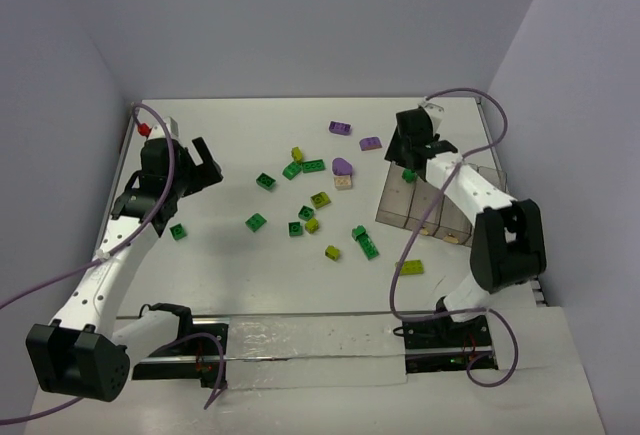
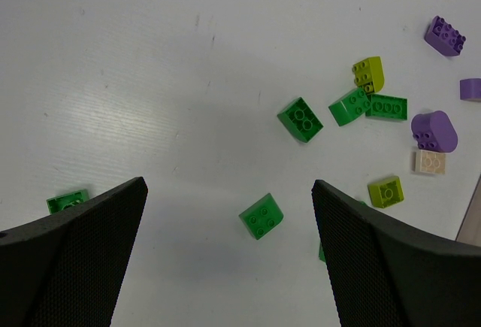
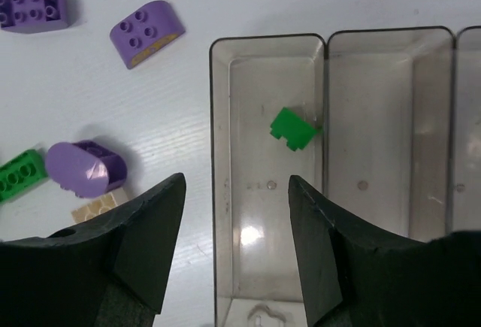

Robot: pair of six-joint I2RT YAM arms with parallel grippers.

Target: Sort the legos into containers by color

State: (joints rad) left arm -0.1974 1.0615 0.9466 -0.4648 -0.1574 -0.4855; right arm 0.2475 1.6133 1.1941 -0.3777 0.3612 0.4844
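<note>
At three o'clock on the bench, the right jaws stand released above the containers, a green brick inside the end compartment; at nine o'clock, the left jaws gape over legos.

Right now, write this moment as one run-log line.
right gripper: open above smoky-transparent plastic bin | dark green studded brick: loose inside that bin | left gripper: open, empty
</note>
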